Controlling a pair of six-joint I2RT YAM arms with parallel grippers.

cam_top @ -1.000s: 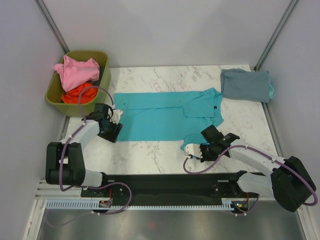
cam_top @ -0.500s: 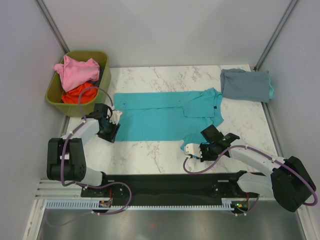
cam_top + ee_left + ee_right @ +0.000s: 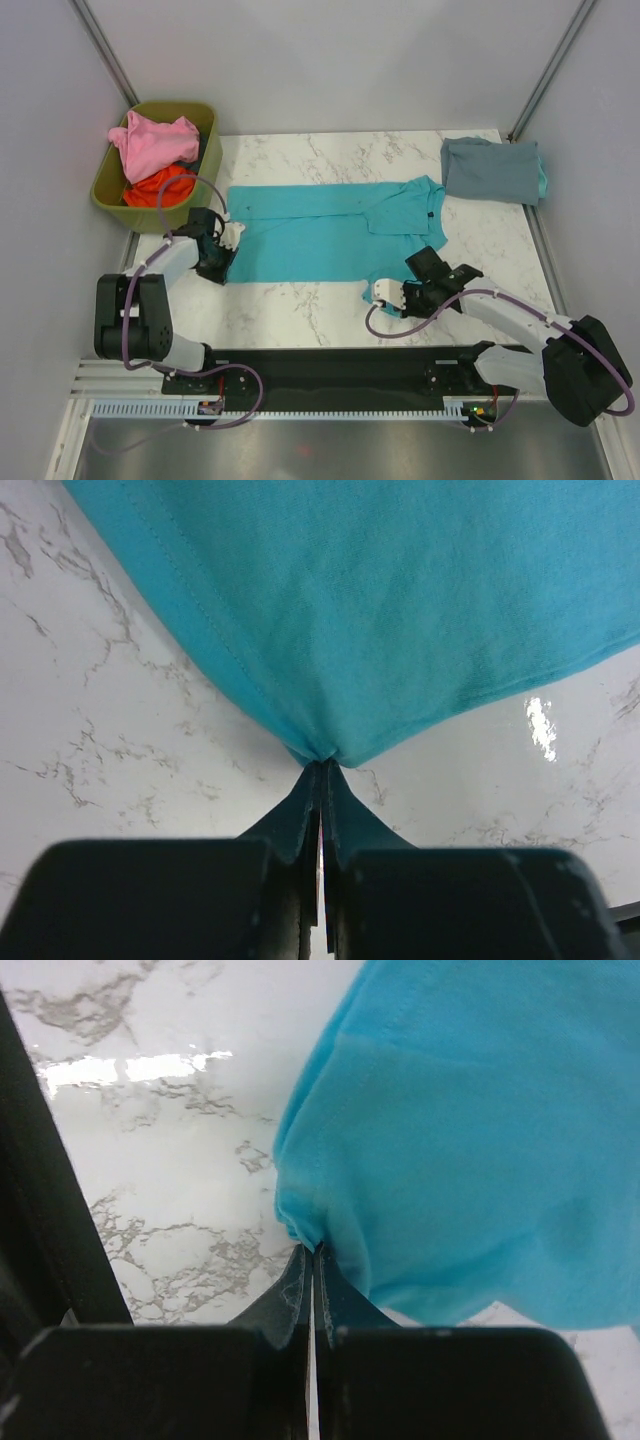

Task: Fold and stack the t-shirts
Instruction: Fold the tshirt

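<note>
Teal shirt [image 3: 320, 230] lies flat mid-counter [image 3: 300, 310] w/ left end effector [image 3: 322, 770] clamped on its near left corner & right end effector [image 3: 312, 1252] clamped on near right corner, so prob. best lift both evenly, keep cloth taut, lay near edge onto far edge.

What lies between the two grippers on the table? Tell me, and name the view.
The near edge of the teal t-shirt, pinched by the left gripper and the right gripper, with bare marble table alongside. The top external view shows it.
</note>
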